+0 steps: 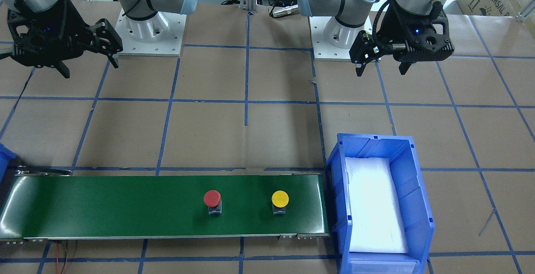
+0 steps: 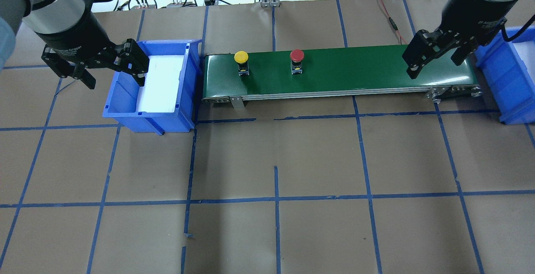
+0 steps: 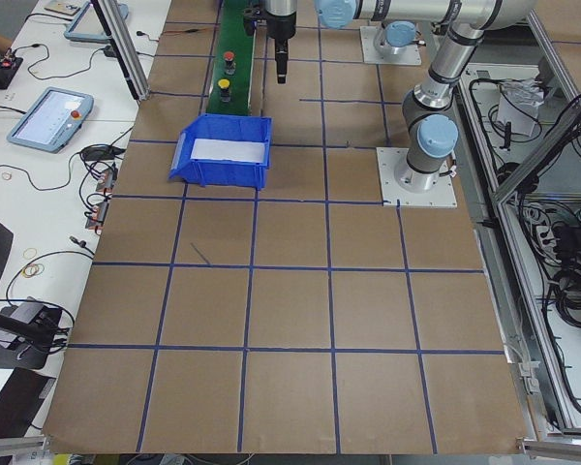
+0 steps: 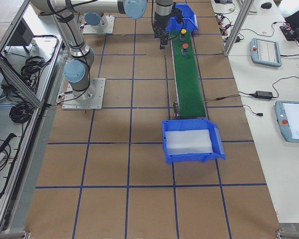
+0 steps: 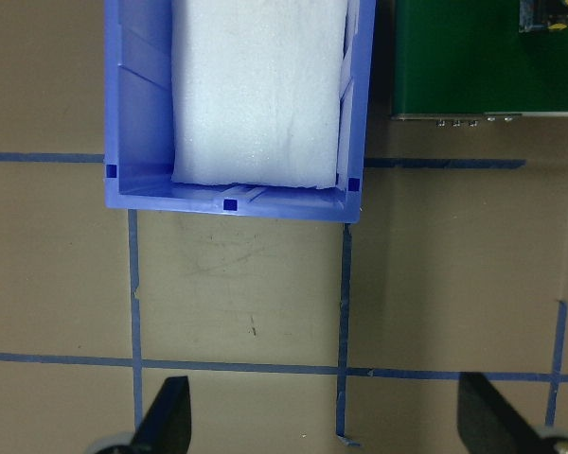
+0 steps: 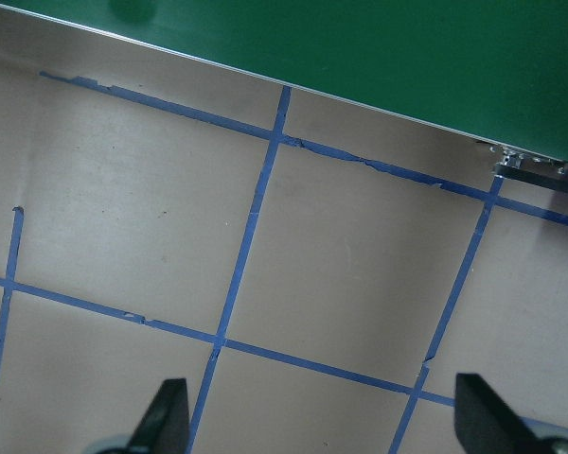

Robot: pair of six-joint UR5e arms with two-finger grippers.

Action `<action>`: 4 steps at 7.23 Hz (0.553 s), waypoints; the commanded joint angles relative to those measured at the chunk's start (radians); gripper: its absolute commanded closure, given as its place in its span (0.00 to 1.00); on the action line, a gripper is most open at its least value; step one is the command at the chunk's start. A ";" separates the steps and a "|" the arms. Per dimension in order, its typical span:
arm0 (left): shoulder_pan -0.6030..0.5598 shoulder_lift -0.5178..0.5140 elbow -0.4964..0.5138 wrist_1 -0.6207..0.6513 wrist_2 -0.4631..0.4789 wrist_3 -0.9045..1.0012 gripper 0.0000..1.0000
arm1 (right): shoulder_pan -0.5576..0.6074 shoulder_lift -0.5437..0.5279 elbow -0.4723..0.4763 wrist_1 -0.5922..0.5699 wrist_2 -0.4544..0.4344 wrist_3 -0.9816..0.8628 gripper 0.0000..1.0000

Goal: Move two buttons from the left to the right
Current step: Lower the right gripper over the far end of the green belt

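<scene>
Half done, seemingly: hovering left gripper (image 2: 113,81), right gripper (image 2: 434,66) spread, empty; next, aligning over red button (image 2: 296,57), yellow button (image 2: 241,58) on conveyor belt (image 2: 368,67).

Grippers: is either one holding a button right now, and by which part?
Nothing is held. The left gripper and right gripper are both open and empty; the red button and yellow button stand free on the green belt.

The conveyor (image 2: 376,69) spans left bin (image 2: 125,111) to right bin (image 2: 512,77), both buttons (image 2: 241,62) on its left half.
</scene>
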 commanded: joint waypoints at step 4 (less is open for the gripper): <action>-0.006 -0.011 0.008 0.017 -0.006 -0.002 0.00 | -0.106 0.001 -0.008 0.000 0.013 -0.155 0.00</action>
